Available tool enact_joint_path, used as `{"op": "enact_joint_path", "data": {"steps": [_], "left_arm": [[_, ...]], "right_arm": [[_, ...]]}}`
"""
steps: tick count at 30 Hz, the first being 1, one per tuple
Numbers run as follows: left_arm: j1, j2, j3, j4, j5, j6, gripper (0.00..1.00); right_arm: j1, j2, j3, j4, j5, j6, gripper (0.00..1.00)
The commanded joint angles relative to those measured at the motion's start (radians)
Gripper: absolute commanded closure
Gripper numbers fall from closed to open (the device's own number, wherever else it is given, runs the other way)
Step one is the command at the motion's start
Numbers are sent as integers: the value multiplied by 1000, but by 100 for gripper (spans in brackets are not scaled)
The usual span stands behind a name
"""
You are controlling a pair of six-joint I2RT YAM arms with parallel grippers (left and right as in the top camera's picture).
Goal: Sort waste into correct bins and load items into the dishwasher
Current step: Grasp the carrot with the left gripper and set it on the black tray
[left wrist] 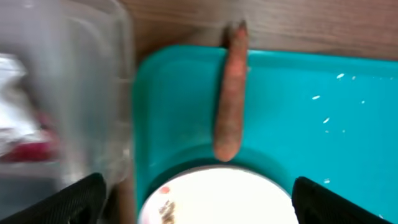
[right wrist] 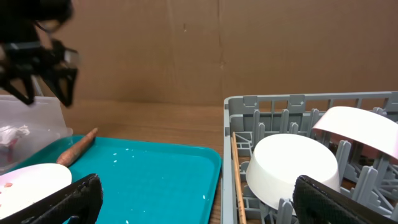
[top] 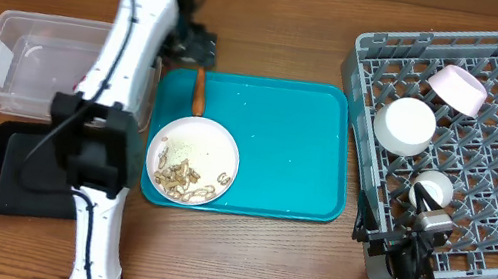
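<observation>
An orange carrot [top: 200, 91] lies on the back left edge of the teal tray [top: 288, 146]; it also shows in the left wrist view [left wrist: 231, 99] and the right wrist view [right wrist: 78, 147]. My left gripper [top: 194, 44] is open and empty, just above and behind the carrot. A white plate [top: 192, 160] with beige food scraps sits on the tray in front of the carrot. The grey dish rack [top: 372, 69] holds two white bowls [top: 405, 125] [top: 457, 88] and chopsticks [right wrist: 236, 180] along its left edge. My right gripper [right wrist: 202, 205] is open and empty at the rack's front left corner.
The clear tub [top: 39, 64] stands left of the tray, with a blurred red-and-white thing [left wrist: 25, 137] inside. The black tray [top: 6, 170] lies in front of the tub. My left arm [top: 116, 87] reaches over both. No foil ball shows.
</observation>
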Motion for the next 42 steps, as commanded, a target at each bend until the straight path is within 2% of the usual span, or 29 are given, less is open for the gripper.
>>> {"op": "enact_joint_path", "data": {"steps": [1,5,10,15,16,19,20,21,23,25,30,32,35,37,39,42], "left_arm": [[-10,-9,-136,94,9,-63,6],[-35,-9,-262,227,28,-47,15],[-42,-9,-373,340,44,-47,33],[-42,-9,-401,382,118,25,42],[-42,-9,-401,381,125,29,47],[-42,-9,-401,378,134,40,71],[-42,-9,-401,379,147,53,74],[-42,-9,-401,379,162,67,73],[-41,-9,-401,374,157,73,59],[-41,-9,-404,377,149,73,55],[-52,-9,-460,426,127,72,55],[-56,-9,-488,455,127,72,59],[-56,-9,-499,467,128,72,80],[-51,-16,-477,447,137,57,89],[-44,-30,-438,410,136,37,95],[-28,-95,-326,330,131,15,96]], "right_arm": [[-3,-11,-10,6,-6,4,0],[-3,-11,-10,6,-6,4,0],[-3,-11,-10,6,-6,5,0],[-3,-11,-10,6,-6,4,0],[-3,-11,-10,6,-6,4,0],[-3,-11,-10,6,-6,4,0],[-3,-11,-10,6,-6,4,0],[-3,-11,-10,6,-6,4,0],[-3,-11,-10,6,-6,5,0],[-3,-11,-10,6,-6,4,0],[-3,-11,-10,6,-6,4,0],[-3,-11,-10,6,-6,5,0],[-3,-11,-10,6,-6,4,0],[-3,-11,-10,6,-6,4,0],[-3,-11,-10,6,-6,4,0],[-3,-11,-10,6,-6,4,0]]}}
